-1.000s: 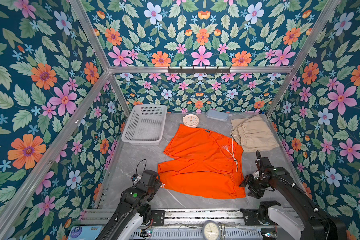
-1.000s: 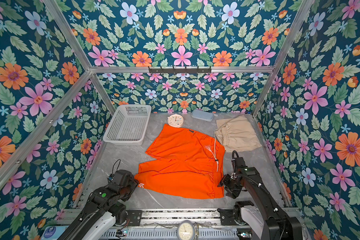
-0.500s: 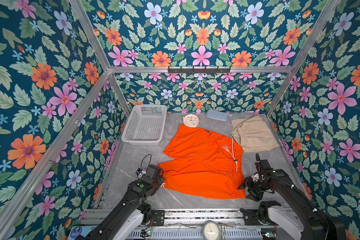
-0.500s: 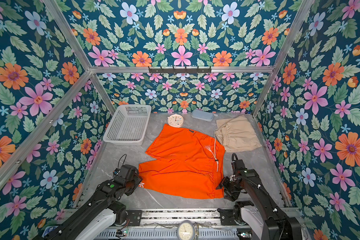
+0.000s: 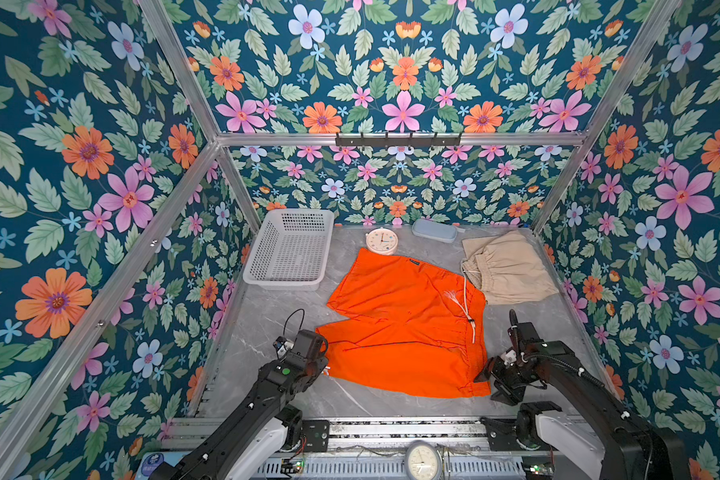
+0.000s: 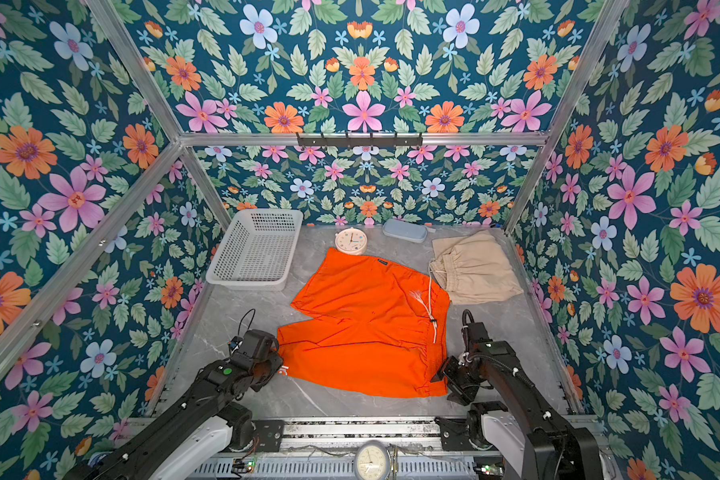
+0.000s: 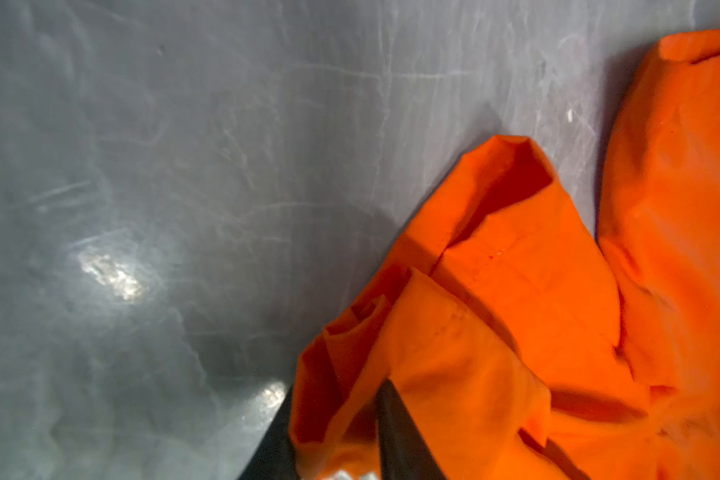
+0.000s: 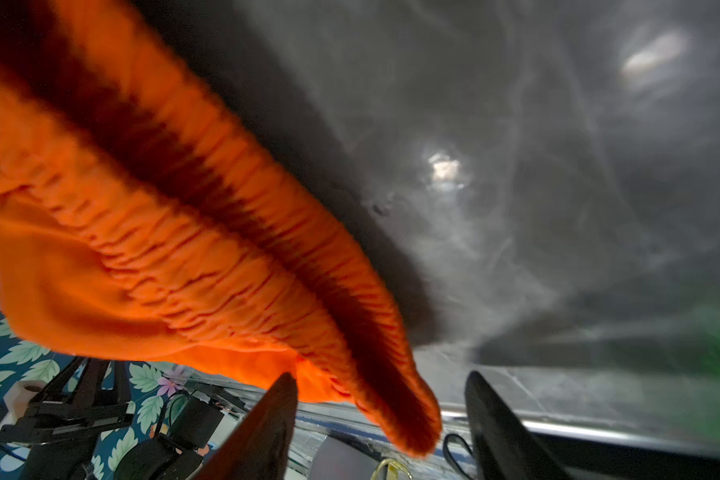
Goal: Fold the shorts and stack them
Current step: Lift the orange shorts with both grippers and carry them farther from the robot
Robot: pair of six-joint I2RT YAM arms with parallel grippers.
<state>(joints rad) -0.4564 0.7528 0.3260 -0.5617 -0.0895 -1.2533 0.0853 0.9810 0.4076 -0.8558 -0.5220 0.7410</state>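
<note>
The orange shorts (image 5: 400, 332) lie spread across the middle of the bench (image 5: 267, 316), the near leg's hem bunched and pinched between the left fingers (image 7: 400, 440), while the right fingers (image 8: 267, 436) stand apart with the waistband's near corner between them
</note>
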